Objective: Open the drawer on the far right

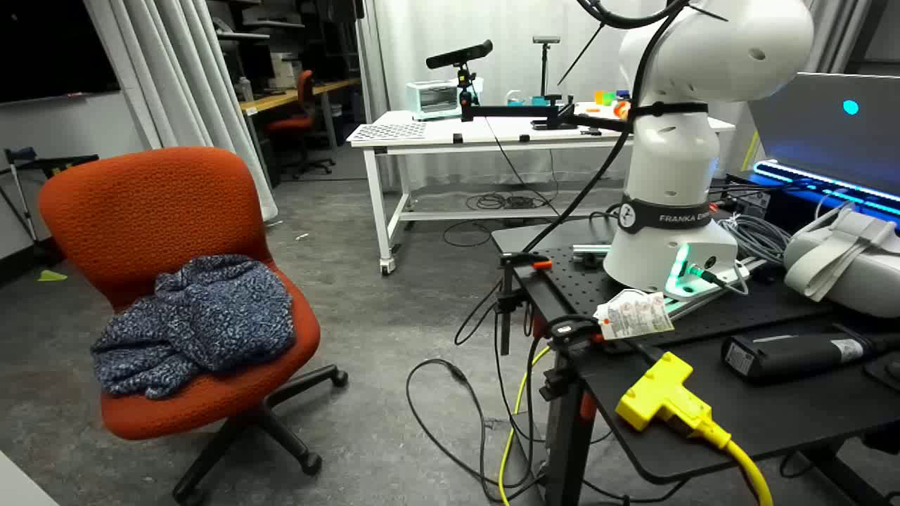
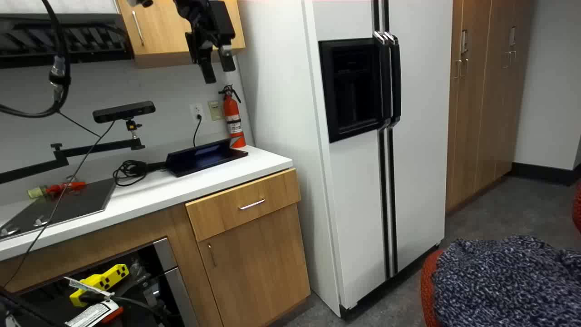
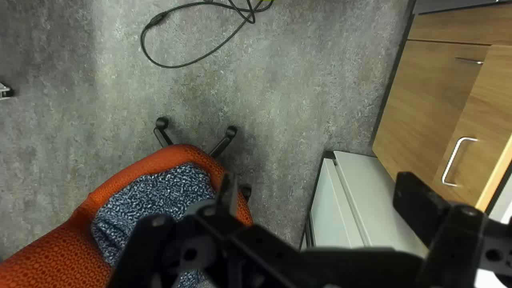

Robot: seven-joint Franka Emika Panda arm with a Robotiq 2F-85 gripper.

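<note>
Black two-fingered hand (image 2: 219, 68) spread wide, tips downward, nothing between them; wide pale-wood rectangular drawer (image 2: 236, 213) lies well below, just beside tall white refrigerator (image 2: 354, 190), silver bar handle (image 2: 252, 205) along its long axis, so descent seems called for.

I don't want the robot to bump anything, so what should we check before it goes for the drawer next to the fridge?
1. Gripper open: ok, its fingers stand apart.
2. Handle uncovered: ok, it shows whole.
3. Gripper at the handle: not ok, it hangs above, apart from it.
4. Drawer slides freely: cannot tell by looking.
5. Orange chair out of the way: ok, floor shows between it and the cabinet.
</note>
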